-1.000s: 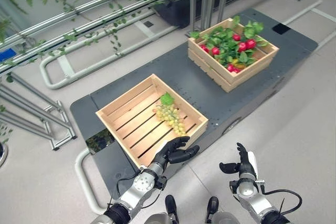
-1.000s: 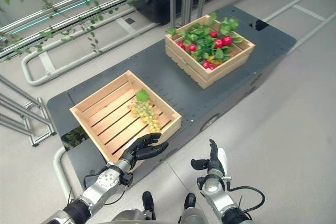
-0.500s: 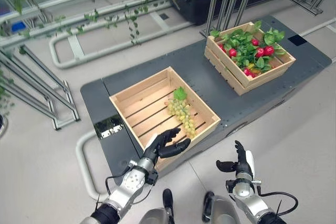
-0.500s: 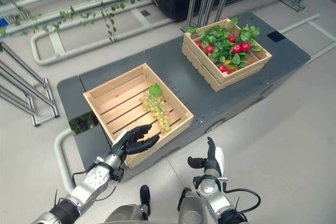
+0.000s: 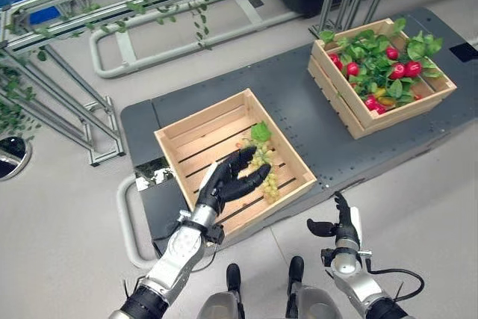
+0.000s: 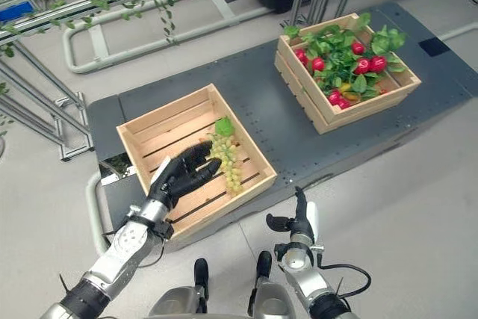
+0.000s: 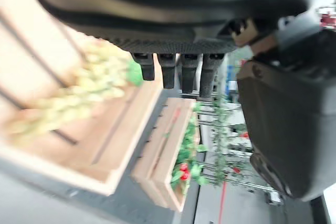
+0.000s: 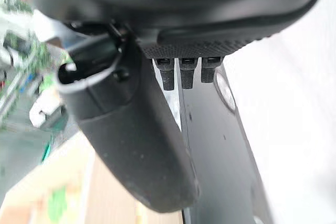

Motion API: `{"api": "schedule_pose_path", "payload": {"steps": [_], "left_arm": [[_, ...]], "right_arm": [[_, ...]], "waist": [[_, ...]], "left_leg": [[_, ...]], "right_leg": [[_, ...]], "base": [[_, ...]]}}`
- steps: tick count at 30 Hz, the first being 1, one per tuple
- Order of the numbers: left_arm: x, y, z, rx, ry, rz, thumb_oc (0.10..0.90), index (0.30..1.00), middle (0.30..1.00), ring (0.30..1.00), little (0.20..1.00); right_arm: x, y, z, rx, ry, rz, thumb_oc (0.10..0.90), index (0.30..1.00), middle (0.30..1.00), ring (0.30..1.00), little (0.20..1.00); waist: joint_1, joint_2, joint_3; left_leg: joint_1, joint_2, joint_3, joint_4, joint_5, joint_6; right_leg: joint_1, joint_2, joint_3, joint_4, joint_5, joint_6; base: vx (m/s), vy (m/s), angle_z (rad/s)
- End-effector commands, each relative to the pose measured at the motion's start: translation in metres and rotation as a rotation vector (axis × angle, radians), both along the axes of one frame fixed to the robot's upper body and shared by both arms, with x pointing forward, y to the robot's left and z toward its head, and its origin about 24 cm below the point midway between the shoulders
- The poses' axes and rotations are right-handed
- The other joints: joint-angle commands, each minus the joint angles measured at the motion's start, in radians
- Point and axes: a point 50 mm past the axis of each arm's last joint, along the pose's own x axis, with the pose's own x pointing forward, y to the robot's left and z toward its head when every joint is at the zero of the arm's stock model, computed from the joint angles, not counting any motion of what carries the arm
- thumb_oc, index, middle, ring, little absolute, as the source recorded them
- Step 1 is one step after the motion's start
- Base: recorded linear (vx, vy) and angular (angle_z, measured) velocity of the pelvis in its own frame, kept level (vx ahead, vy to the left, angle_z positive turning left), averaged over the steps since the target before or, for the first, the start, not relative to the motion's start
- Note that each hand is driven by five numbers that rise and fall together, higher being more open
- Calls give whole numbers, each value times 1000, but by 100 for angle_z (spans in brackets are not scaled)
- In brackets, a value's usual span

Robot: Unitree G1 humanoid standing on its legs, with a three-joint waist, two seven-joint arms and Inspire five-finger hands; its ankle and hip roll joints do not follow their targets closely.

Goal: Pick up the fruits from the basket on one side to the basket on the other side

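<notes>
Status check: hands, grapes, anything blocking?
Left hand open, over near crate, beside grapes. Right hand open, idle, low, off the table. Grapes lying in crate, not held. Nothing blocking.

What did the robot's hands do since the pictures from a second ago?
The left hand reached forward over the near crate's rim, open, up to the green grapes, not yet holding them. The right hand stayed low and open. Grapes and the far crate stayed put; the camera shifted.

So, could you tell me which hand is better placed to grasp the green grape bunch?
Left: the left hand hovers open right beside the green grape bunch in the near wooden crate; the right hand is off the platform.
</notes>
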Motion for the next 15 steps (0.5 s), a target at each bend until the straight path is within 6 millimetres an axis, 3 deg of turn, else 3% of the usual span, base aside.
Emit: {"api": "schedule_pose_path", "payload": {"steps": [1,4,6,10,11,15], "left_arm": [[17,3,65,248,-436,101,800,900,900,900,900],[29,21,88,468,-557,202,800,900,900,900,900],[46,39,109,716,-657,294,800,900,900,900,900],[57,48,112,901,-692,337,800,900,900,900,900],[66,56,113,1046,-710,364,800,900,900,900,900],[84,69,118,1329,-744,382,800,900,900,900,900]], "right_arm": [[9,-4,16,-40,-93,-18,800,900,900,900,900],[12,-9,21,-81,-111,14,800,900,900,900,900],[20,-16,31,-142,-139,64,800,900,900,900,900],[27,-23,39,-187,-163,102,800,900,900,900,900],[33,-27,45,-207,-186,119,800,900,900,900,900],[48,-31,59,-239,-234,159,800,900,900,900,900]], "waist": [[13,19,-56],[0,28,-33],[-21,41,2],[-41,48,38],[-53,49,66],[-78,39,128]], "left_leg": [[-6,-35,14,2,-115,21],[-22,-37,22,2,-106,18],[-54,-41,38,25,-106,11],[-91,-43,44,55,-108,3],[-115,-44,52,62,-104,0],[-156,-46,76,85,-102,-6]], "right_leg": [[5,-33,-10,91,-142,14],[-19,-35,1,104,-150,11],[-52,-36,16,118,-157,5],[-78,-37,31,129,-161,-2],[-104,-34,38,140,-163,-4],[-149,-23,49,164,-170,-7]], "base": [[32,21,4],[-28,46,0],[-88,93,-3],[-81,83,3],[-118,94,-9],[-116,81,-12]]}}
